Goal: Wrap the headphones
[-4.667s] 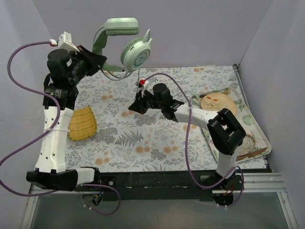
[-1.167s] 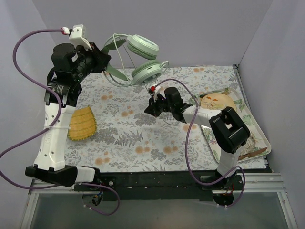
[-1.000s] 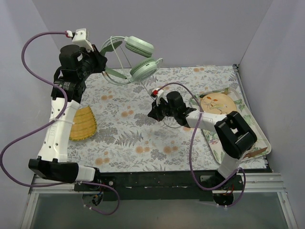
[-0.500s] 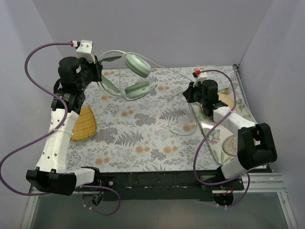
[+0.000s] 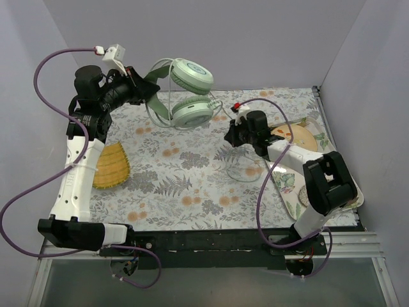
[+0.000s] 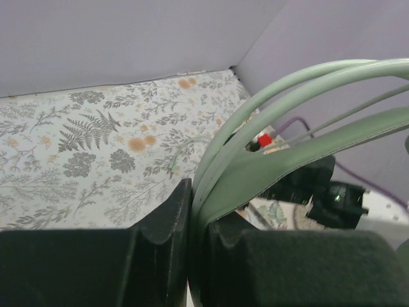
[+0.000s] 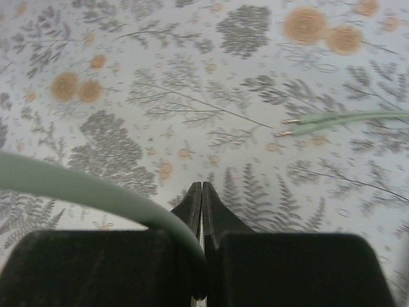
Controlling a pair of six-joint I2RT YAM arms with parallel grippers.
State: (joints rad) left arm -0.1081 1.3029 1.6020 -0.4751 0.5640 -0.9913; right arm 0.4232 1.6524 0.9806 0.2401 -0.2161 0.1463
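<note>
The pale mint-green headphones (image 5: 191,111) hang in the air above the far left of the table. My left gripper (image 5: 144,90) is shut on their headband (image 6: 289,152), which fills the left wrist view between the fingers. One cup (image 5: 192,75) is above the other. The thin pale cable (image 5: 246,170) runs down from the cups and lies in a loop on the cloth. My right gripper (image 5: 232,138) is low over the cloth, right of the cups, shut on the cable (image 7: 70,184). Two gold-tipped plug ends (image 7: 289,127) lie on the cloth ahead of it.
A yellow woven mat (image 5: 110,165) lies at the left of the floral cloth (image 5: 185,185). A patterned tray (image 5: 348,192) with a round plate (image 5: 299,137) sits at the right edge. Grey walls close in on the left, back and right.
My right gripper has moved right with the cable, from below the cups towards the tray. My left gripper has turned and lowered the headphones a little.
</note>
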